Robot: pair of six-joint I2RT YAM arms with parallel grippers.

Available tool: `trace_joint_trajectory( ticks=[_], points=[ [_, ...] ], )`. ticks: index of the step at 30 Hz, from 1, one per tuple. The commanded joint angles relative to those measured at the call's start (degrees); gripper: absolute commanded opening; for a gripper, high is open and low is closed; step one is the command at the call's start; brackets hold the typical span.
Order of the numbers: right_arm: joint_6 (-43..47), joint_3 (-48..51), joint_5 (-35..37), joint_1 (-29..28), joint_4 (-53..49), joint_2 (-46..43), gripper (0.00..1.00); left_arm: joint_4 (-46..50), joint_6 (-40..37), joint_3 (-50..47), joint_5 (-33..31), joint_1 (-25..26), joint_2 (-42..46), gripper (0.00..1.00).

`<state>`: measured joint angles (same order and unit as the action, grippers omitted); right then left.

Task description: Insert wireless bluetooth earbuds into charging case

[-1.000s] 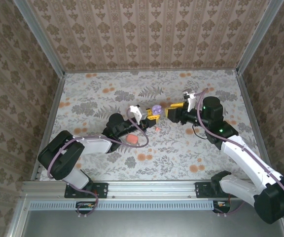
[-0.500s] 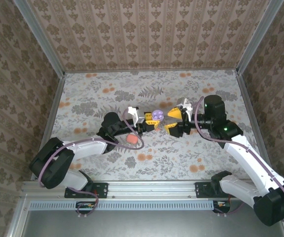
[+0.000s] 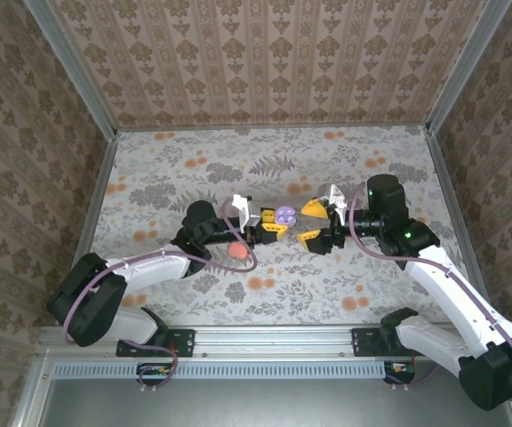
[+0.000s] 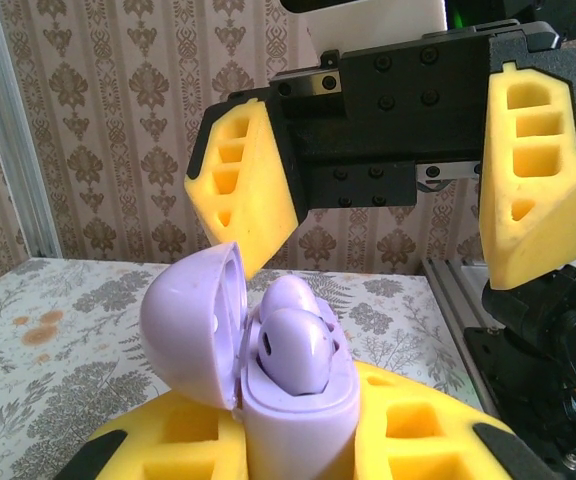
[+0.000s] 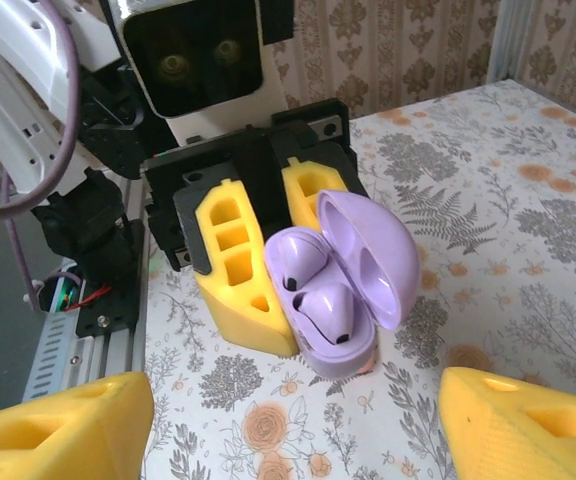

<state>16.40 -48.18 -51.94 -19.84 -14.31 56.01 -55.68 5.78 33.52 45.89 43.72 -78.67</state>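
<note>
Inspection finds the small lilac plastic clamshell charging case lifted off the flower-print table at mid-table, gripped at its base between the yellow foam-faced fingers of the left claw, which is clenched on it. The domed lid stands open. Two glossy lilac earbuds sit side by side in the wells; whether both are pressed fully home cannot be confirmed from these angles. The right claw is released and empty, its jaws spread wide, facing the case from just beside it. A smooth coral-pink rounded object lies on the table against the left arm, untouched. Assessment: insertion appears done and the seating check or lid closure is the step in hand. The next move would call for a light push on the lid toward its hinge line while the left claw holds steady.
</note>
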Motion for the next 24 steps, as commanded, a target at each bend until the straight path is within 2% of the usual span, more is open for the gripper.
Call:
trace_joint_trajectory(
  ticks=[1,16,24],
  points=[
    [2.3,0.3,-4.9,-0.6,2.8,0.9,0.75,-1.0,-1.0,2.1,1.7,-0.1,0.9,0.15],
    [2.7,-1.4,-6.4,-2.7,6.1,5.9,0.74,-1.1,-1.0,2.5,1.2,0.5,0.7,0.15],
    [2.9,-1.2,-6.9,-4.4,8.5,7.1,0.70,-0.9,-1.1,2.8,1.1,0.7,0.6,0.15]
  ],
)
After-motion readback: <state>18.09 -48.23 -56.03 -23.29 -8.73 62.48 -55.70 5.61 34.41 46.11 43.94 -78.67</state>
